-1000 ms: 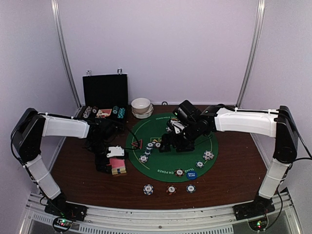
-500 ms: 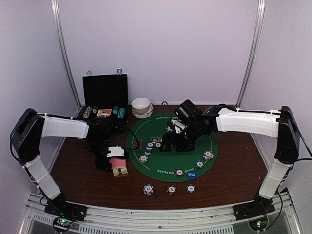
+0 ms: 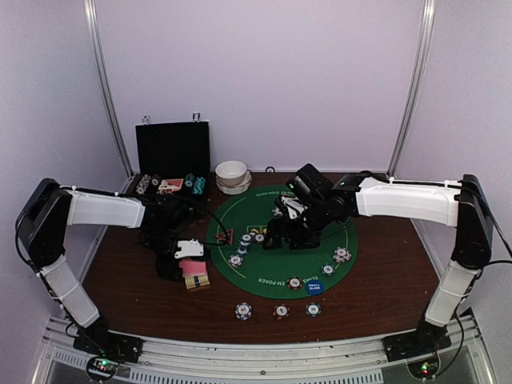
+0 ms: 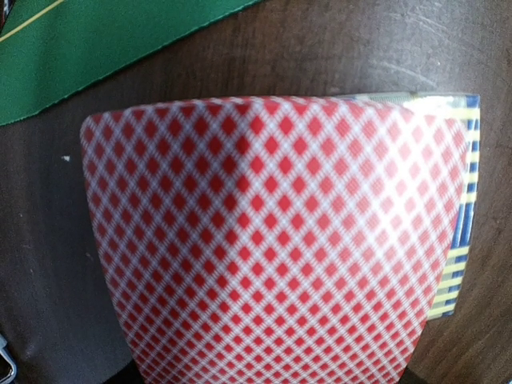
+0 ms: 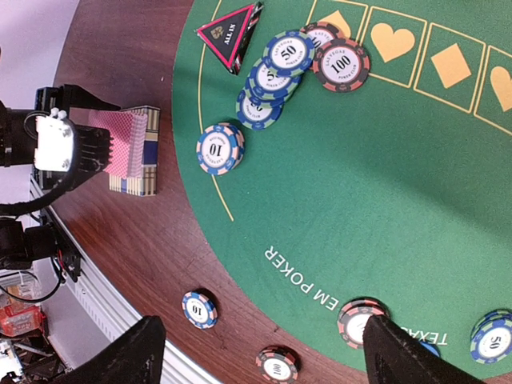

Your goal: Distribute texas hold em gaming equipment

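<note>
Plainly, a dark wooden bench (image 3: 384, 272) fills a booth of pale lilac walls (image 3: 264, 72), with metal poles (image 3: 108, 88) at the rear corners. A round green felt mat (image 3: 280, 272) lies at its middle. Just off the mat's left edge, the left hand (image 3: 190, 254) is pressed together on pink-backed playing cards (image 4: 272, 256), bowing the top one over a striped pack (image 4: 464, 208). Above the mat's middle the right hand (image 5: 264, 340) hangs spread, pinching nothing. Poker chips (image 5: 280, 60) cluster on the mat's left side beside a red-triangle token (image 5: 232, 36); three other chips (image 3: 280, 310) sit on bare wood off its near edge. White bowls (image 3: 233, 176) and an open black case (image 3: 172, 152) stand beyond its far-left edge.
</note>
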